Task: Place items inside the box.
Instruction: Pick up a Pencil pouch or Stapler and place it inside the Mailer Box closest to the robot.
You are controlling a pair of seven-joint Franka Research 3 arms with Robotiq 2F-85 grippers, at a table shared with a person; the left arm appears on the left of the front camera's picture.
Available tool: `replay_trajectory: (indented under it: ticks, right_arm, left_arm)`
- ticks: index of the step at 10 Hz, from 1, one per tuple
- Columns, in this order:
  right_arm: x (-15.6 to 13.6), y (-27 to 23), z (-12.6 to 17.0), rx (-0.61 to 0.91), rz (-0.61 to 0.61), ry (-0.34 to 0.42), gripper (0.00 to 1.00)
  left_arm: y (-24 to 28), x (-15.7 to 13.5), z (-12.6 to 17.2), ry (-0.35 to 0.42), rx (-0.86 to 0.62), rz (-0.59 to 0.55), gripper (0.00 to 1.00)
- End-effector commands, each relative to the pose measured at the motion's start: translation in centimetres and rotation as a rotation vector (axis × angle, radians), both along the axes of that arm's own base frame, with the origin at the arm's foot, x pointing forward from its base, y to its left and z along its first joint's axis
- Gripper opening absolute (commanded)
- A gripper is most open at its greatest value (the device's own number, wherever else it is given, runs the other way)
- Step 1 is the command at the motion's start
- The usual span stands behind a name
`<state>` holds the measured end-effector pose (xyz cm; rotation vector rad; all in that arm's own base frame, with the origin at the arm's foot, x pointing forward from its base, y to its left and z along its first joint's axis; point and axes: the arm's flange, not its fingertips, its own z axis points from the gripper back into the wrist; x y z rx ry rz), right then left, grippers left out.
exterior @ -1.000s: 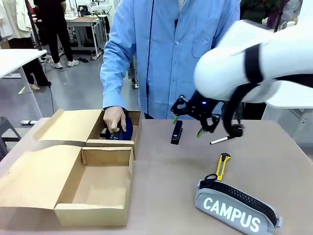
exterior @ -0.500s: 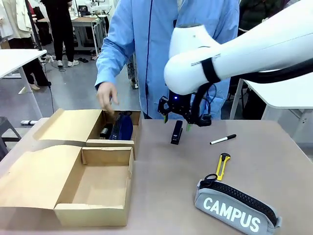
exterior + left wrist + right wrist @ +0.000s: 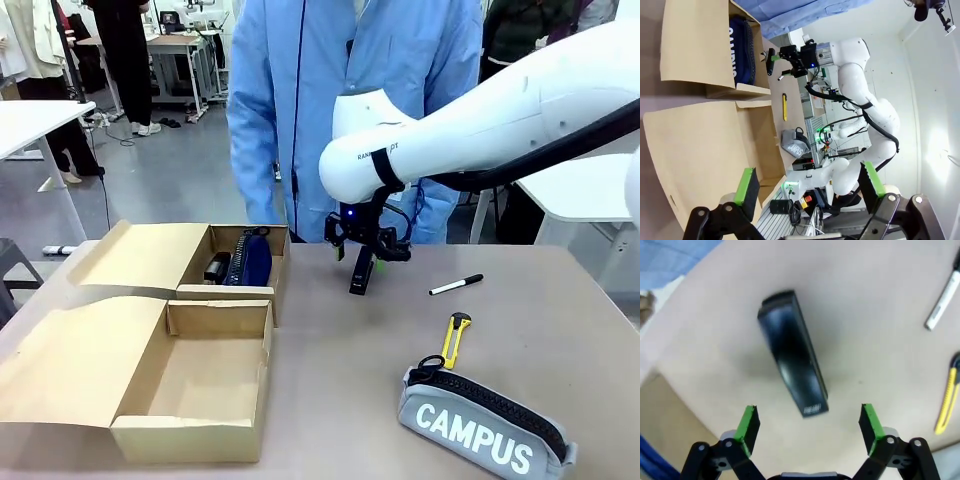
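A black stapler (image 3: 361, 273) lies on the table's far middle, and my right gripper (image 3: 359, 256) hovers just above it, open. In the right wrist view the stapler (image 3: 792, 352) lies between and ahead of the spread green pads (image 3: 748, 422), untouched. The open cardboard box (image 3: 190, 425) stands at the left. Its far section holds a navy pouch (image 3: 251, 259) and another black stapler (image 3: 216, 268). A grey "CAMPUS" pouch (image 3: 485, 420) lies front right, with a yellow utility knife (image 3: 456, 338) behind it. My left gripper (image 3: 808, 182) is open off to the side of the box.
A person in a blue coat (image 3: 350, 90) stands at the far edge, behind the stapler, hands away from the table. A black-and-white marker (image 3: 456, 285) lies to the right of the stapler. The box's near section (image 3: 205, 380) holds nothing.
My right gripper swung left across the table and came down over the stapler, staying open. The person's hand lifted out of the box's far section and withdrew.
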<state>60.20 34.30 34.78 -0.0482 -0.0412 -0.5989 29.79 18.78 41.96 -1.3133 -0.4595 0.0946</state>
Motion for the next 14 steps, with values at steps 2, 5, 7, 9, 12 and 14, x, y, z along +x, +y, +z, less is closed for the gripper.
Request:
replay_trajectory:
  ticks: [2, 5, 7, 9, 12, 14]
  right_arm:
    - [1.5, -1.0, -1.2, -0.02, 0.035, 0.015, 1.0]
    - [1.6, -2.0, -2.3, 0.015, 0.093, 0.006, 0.4]
    - [1.7, -2.4, -3.0, 0.047, 0.155, 0.011, 0.0]
    - [1.8, -2.5, -4.3, 0.07, 0.223, 0.029, 0.0]
    - [1.6, -2.6, -5.1, 0.072, 0.253, 0.049, 0.0]
    - [1.2, -3.0, -4.5, 0.077, 0.254, 0.039, 0.0]
  left_arm:
    - [-0.1, -0.1, 0.2, -0.027, -0.01, -0.002, 1.0]
    - [-0.1, -0.1, 0.2, -0.027, -0.01, -0.002, 1.0]
    - [-0.1, -0.1, 0.2, -0.027, -0.01, -0.002, 1.0]
    - [-0.1, -0.1, 0.2, -0.027, -0.01, -0.002, 1.0]
    - [-0.1, -0.1, 0.2, -0.027, -0.01, -0.002, 1.0]
    - [-0.1, -0.1, 0.2, -0.027, -0.01, -0.002, 1.0]
